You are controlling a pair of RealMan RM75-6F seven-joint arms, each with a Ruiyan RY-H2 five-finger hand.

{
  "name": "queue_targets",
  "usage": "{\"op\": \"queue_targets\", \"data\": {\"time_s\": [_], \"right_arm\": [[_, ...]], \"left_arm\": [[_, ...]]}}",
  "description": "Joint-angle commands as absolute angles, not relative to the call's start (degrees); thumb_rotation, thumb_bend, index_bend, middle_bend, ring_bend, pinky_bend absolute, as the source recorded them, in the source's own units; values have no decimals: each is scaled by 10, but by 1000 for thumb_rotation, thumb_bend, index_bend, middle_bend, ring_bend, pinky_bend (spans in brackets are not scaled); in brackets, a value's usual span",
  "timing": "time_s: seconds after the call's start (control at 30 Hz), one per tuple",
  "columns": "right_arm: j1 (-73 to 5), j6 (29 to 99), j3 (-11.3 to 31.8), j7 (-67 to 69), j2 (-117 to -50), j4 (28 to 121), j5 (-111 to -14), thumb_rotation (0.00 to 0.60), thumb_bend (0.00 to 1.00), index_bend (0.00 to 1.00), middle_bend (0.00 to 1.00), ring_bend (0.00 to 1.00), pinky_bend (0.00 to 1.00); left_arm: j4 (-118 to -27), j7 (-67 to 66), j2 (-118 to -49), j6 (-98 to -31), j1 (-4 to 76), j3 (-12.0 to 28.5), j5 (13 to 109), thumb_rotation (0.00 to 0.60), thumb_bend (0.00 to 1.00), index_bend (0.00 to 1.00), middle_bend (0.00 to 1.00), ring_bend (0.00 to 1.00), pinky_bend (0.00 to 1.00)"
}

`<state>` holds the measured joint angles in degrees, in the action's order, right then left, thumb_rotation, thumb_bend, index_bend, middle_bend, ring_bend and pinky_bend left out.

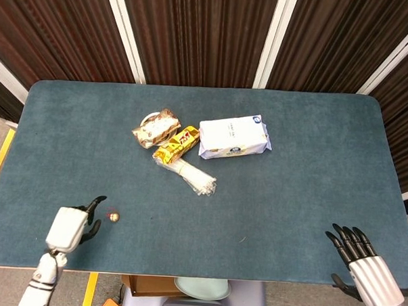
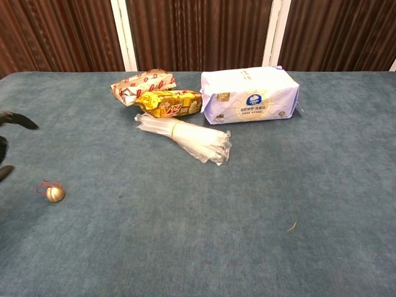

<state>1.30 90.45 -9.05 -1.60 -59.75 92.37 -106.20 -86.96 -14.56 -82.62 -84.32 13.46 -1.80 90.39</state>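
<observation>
A small gold bell (image 1: 113, 217) with a thin red loop lies on the blue table (image 1: 297, 184), near the front left; the chest view shows the bell (image 2: 55, 193) free of any grasp. My left hand (image 1: 71, 227) hovers just left of it, fingers apart, holding nothing; in the chest view only its dark fingertips (image 2: 18, 119) reach in at the left edge. My right hand (image 1: 365, 268) hovers at the table's front right corner, fingers spread, empty. The chest view does not show it.
Mid-table lie a brown-and-white snack pack (image 1: 155, 128), a yellow snack bag (image 1: 176, 144), a clear bundle of plastic straws (image 1: 193, 177) and a white tissue pack (image 1: 234, 136). A tiny scrap (image 2: 291, 226) lies at front right.
</observation>
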Motion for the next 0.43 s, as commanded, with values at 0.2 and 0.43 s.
{"op": "queue_targets", "data": {"time_s": [0.2, 0.43], "right_arm": [[18, 917, -91, 0, -588, 923, -1064, 600, 355, 0, 0, 0, 0], [22, 933, -96, 23, -578, 919, -1075, 600, 356, 0, 0, 0, 0]], "left_arm": [[-933, -101, -702, -1010, -15, -130, 982, 600, 400, 0, 0, 0, 38], [-942, -86, -670, -998, -22, -130, 987, 600, 393, 0, 0, 0, 23]]}}
